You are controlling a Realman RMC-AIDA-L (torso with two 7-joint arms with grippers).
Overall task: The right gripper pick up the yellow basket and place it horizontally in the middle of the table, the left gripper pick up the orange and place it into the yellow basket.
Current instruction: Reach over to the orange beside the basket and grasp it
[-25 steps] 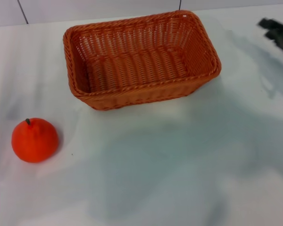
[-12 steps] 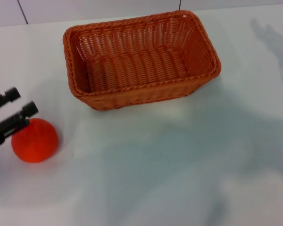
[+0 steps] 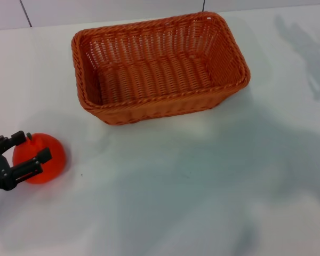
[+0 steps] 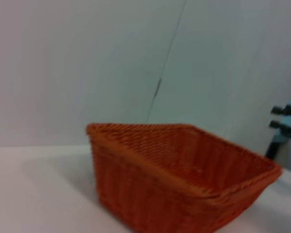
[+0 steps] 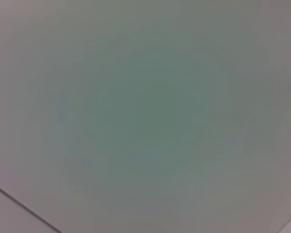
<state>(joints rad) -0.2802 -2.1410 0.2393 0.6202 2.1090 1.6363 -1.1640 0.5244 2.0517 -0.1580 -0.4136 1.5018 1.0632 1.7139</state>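
Observation:
The basket (image 3: 160,66) is an orange-brown woven rectangle. It stands empty, long side across, on the white table (image 3: 202,181) at the back middle. It also shows in the left wrist view (image 4: 184,179). The orange (image 3: 45,154) sits on the table at the front left, well apart from the basket. My left gripper (image 3: 28,149) reaches in from the left edge, open. One finger lies behind the orange's top and one finger crosses its front. The fingers do not look closed on it. My right gripper does not show in the head view.
A grey shadow lies across the table's right and front. A wall with a dark seam (image 3: 25,13) runs behind the table. Two small dark prongs (image 4: 286,116) show far off beyond the basket in the left wrist view. The right wrist view shows only a blank surface.
My right gripper left the upper right of the head view. My left gripper came in from the left and dropped lower, its fingers now straddling the orange. Basket and orange have not moved.

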